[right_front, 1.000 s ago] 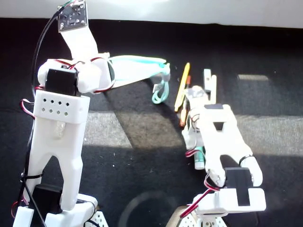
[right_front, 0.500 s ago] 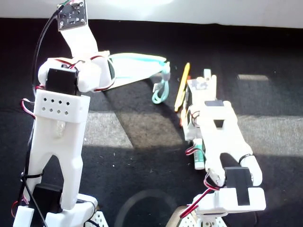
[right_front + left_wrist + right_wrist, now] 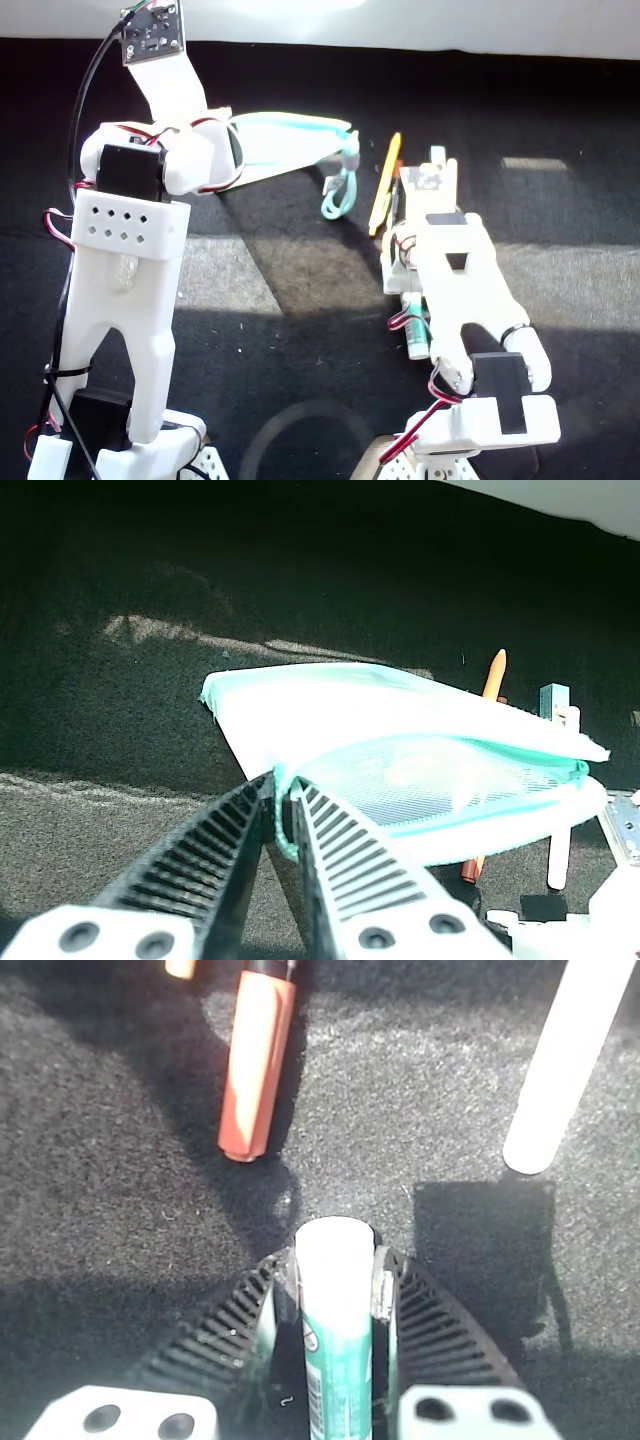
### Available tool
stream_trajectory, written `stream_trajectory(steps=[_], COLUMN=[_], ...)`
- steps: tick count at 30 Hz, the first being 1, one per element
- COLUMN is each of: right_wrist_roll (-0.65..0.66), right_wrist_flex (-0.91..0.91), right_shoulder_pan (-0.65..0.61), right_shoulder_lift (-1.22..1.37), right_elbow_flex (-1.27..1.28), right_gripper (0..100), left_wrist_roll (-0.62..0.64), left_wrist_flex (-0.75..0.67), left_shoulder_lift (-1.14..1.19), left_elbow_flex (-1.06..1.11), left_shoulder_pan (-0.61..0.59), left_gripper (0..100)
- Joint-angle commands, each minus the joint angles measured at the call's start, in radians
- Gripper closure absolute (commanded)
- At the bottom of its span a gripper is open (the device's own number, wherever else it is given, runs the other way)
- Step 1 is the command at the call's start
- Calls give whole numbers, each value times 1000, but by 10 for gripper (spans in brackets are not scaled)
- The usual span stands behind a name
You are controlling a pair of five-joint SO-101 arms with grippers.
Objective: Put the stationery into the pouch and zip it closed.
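Note:
A white pouch with teal trim is held off the black cloth, its mouth open. My left gripper is shut on the pouch's teal edge. My right gripper is shut on a green-and-white glue stick, whose end pokes out from under the right arm in the high view. Just beyond the right gripper lie an orange marker and a white pen. A yellow pen lies between the pouch and the right arm.
The pouch's teal strap loop hangs down near the yellow pen. The black cloth covers the table, with sunlit patches across it. A pale wall edge runs along the far side.
The right arm has shifted slightly away from the near edge with the glue stick in its gripper, and now covers the orange marker in the high view. The left arm and pouch have not moved.

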Motion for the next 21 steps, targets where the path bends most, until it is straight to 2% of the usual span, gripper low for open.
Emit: stream_trajectory(steps=[1,7,12,16,18,20,21], right_wrist_roll=[-9,-12,-14,-14,-14,-14,-14], right_wrist_flex=[-10,-12,-5,65,101,117,120], right_shoulder_pan=[-8,2,35,31,31,33,35], right_shoulder_lift=[28,223,236,236,236,236,236], right_elbow_flex=[-35,-88,-136,-183,-202,-211,-213], right_gripper=[835,810,810,814,867,978,998], left_wrist_roll=[11,11,8,8,8,8,9], left_wrist_flex=[-5,0,2,2,-2,-5,-5], left_shoulder_lift=[47,47,47,47,47,47,47], left_elbow_flex=[5,5,5,5,5,5,5], left_shoulder_pan=[-22,-25,-27,-27,-27,-27,-25], left_gripper=[991,991,991,991,991,991,991])
